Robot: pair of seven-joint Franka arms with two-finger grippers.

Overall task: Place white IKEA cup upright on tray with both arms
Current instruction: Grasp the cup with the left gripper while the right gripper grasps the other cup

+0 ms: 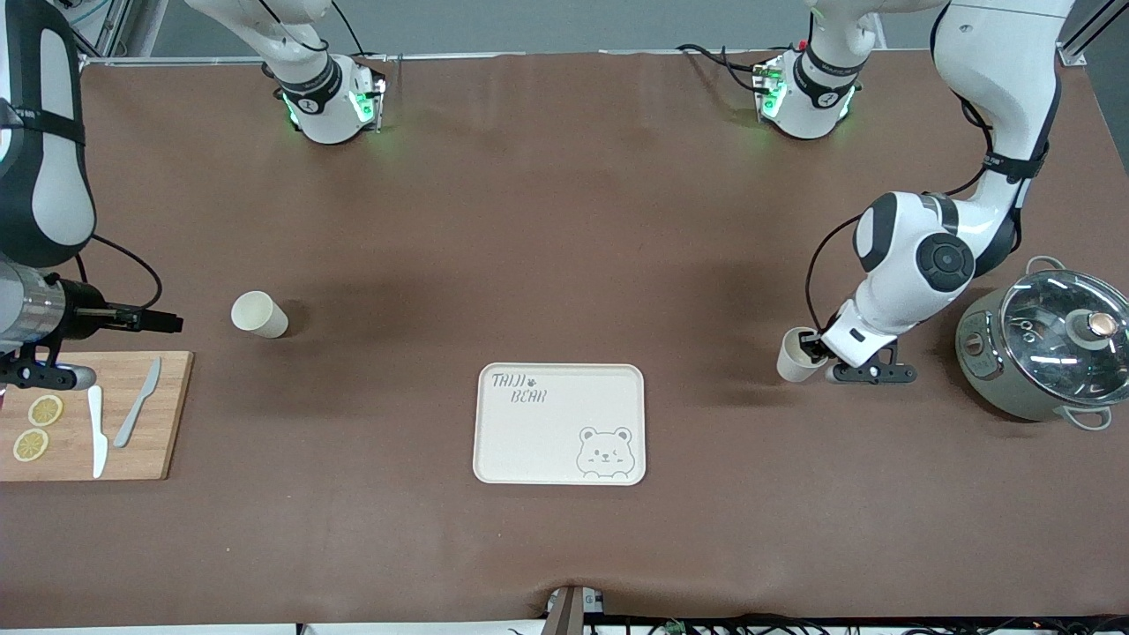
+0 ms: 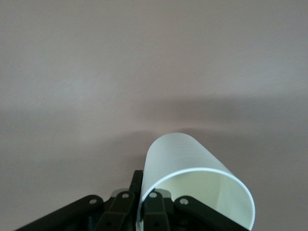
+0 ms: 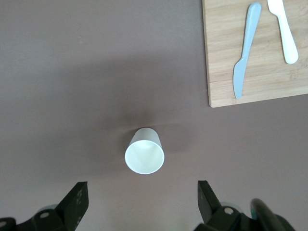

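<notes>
- Front view: Left gripper (image 1: 816, 347) found low at the worktop (image 1: 564, 220) toward the left arm's end, clamped on the rim of a white cup (image 1: 796, 356), one finger apparently inside the mouth. Rim grip judged to suit lifting the cup and carrying it mouth-up.
- Tray (image 1: 561, 424) noted flat and bare near the middle of the worktop, well apart from that cup and nearer the front camera; likely kept central so that either arm could reach it.
- Second cup (image 1: 259, 314) noted upright toward the right arm's end, untouched, near a cutting board (image 1: 93, 414) with lemon slices (image 1: 37, 427) and two knives (image 1: 116, 414).
- Lidded pot (image 1: 1045, 353) noted beside the left arm, clear of the route to the tray.
- Left wrist view: gripped cup (image 2: 192, 183) seen close up with its wall pinched between the fingers (image 2: 153, 207); nothing else on the brown surface.
- Right wrist view: right gripper (image 3: 142, 204) held over the second cup (image 3: 144, 153), jaws spread wide and empty with the cup between their lines, presumably lined up for a descent. No cup on the tray as yet.
</notes>
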